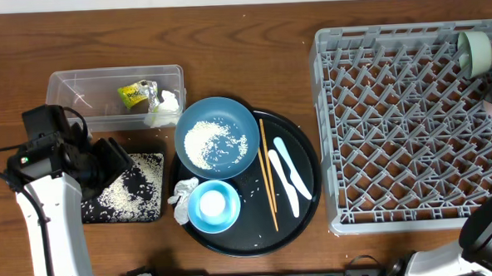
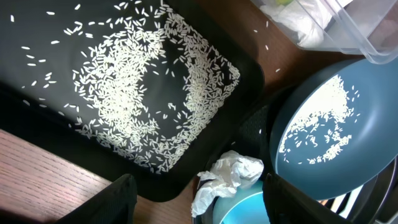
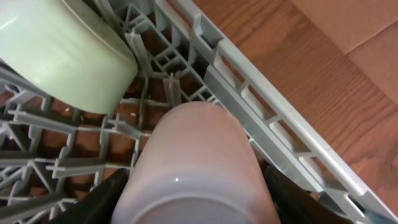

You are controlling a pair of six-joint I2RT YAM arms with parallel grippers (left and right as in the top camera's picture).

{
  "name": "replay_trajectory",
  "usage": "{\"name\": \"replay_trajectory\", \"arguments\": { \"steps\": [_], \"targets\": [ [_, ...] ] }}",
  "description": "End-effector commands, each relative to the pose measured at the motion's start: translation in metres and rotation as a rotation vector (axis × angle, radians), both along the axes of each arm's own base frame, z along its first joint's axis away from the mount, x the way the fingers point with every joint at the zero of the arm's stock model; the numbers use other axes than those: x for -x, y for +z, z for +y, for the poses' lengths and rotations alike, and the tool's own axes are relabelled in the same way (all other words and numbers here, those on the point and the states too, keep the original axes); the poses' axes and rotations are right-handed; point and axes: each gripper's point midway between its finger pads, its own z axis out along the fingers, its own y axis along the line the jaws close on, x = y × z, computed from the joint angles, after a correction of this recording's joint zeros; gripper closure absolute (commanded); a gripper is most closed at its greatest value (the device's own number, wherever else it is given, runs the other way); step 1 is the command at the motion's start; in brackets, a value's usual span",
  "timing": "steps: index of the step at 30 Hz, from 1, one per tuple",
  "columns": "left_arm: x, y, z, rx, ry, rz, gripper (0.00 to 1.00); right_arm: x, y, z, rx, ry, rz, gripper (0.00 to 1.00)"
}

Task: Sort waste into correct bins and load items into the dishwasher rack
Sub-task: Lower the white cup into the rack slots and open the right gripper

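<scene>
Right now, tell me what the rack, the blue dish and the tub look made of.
Rack: grey moulded plastic, matte; thin grid ribs and pegs. Blue dish: probably glazed ceramic or melamine, smooth with a soft sheen; cannot tell which. Tub: thin clear plastic, glossy; see-through walls with bright glints.

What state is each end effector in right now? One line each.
Left end effector: open, holding nothing.
Right end effector: closed on the pink cup.
</scene>
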Motion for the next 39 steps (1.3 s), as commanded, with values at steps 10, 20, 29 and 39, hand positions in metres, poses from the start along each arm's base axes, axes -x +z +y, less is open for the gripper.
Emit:
{"name": "replay_trajectory", "arguments": {
  "steps": [10,20,29,39],
  "targets": [
    [-0.001,0.0,0.002,-0.008,-0.004,0.004,0.34,0.002,-0.014,-0.014,-0.01,-0.047,0.016,0.99],
    [-0.001,0.0,0.003,-0.008,-0.004,0.003,0.34,-0.009,-0.018,0.014,-0.101,0.046,-0.001,0.99],
    [-0.001,0.0,0.003,-0.008,-0.004,0.004,0.33,-0.01,-0.021,0.024,-0.117,0.063,0.018,0.99],
    [-0.001,0.0,0.003,-0.008,-0.004,0.003,0.34,-0.01,-0.024,0.031,-0.138,0.08,0.027,0.99]
  ]
}}
